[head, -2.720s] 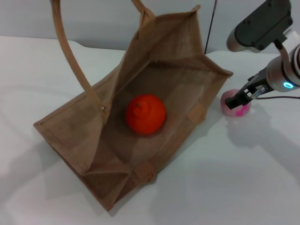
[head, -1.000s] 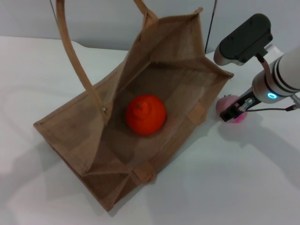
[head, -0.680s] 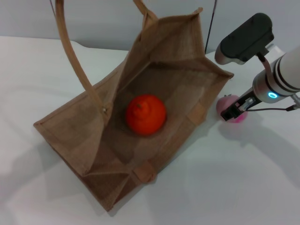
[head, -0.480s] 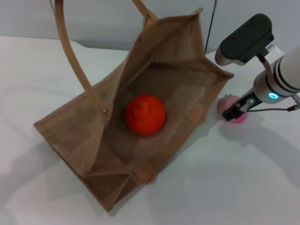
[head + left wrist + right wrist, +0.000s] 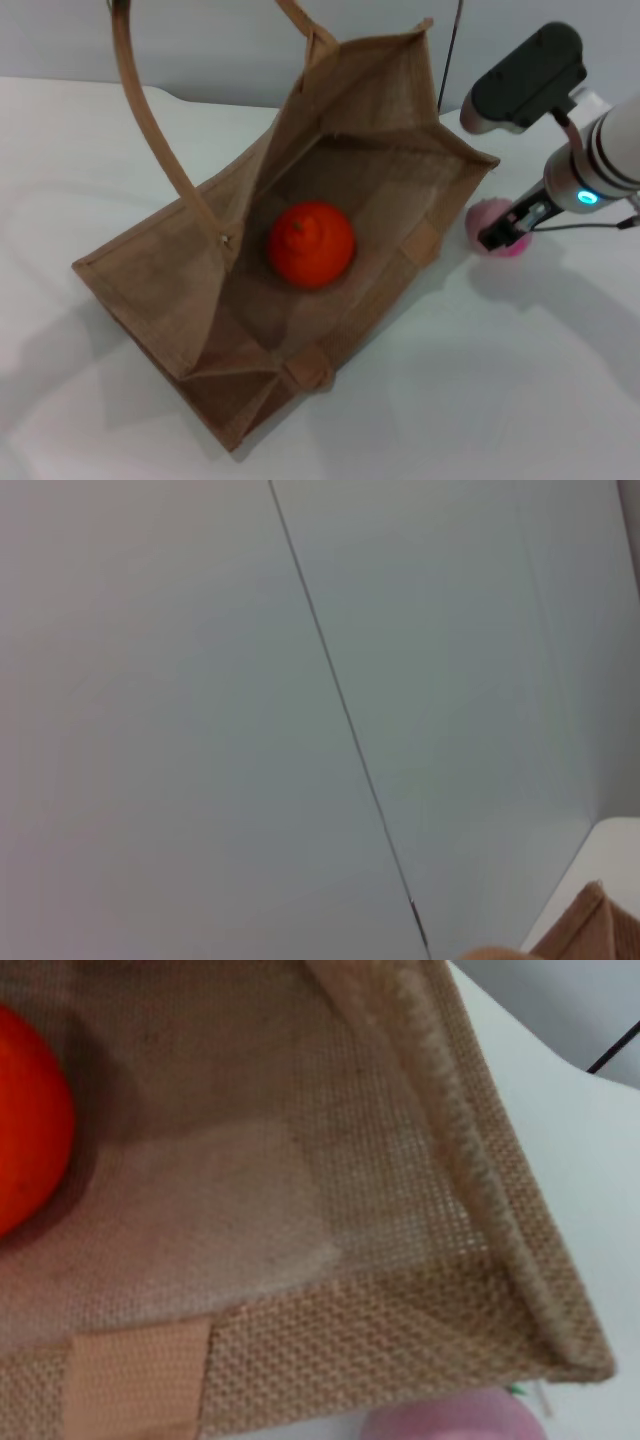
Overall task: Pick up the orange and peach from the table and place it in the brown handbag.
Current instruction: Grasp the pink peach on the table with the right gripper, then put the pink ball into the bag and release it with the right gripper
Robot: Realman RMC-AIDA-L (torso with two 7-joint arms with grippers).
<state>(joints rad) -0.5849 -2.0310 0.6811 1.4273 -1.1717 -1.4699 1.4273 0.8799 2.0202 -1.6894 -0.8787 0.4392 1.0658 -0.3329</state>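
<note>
Bright even light, soft shadows

Peach (image 5: 497, 235) partly hidden behind right gripper (image 5: 505, 231); fingers closed on it. Handbag (image 5: 180, 290) handles cut by head view's top edge. Orange (image 5: 25, 1145) cropped in right wrist view.

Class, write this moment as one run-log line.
orange: in brown handbag | peach: on table beside bag | right gripper: at peach | left arm: unseen

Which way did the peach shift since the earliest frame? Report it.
Barely, if at all: the peach still sits on the table by the brown handbag corner, under the right gripper, perhaps slightly nearer it.
</note>
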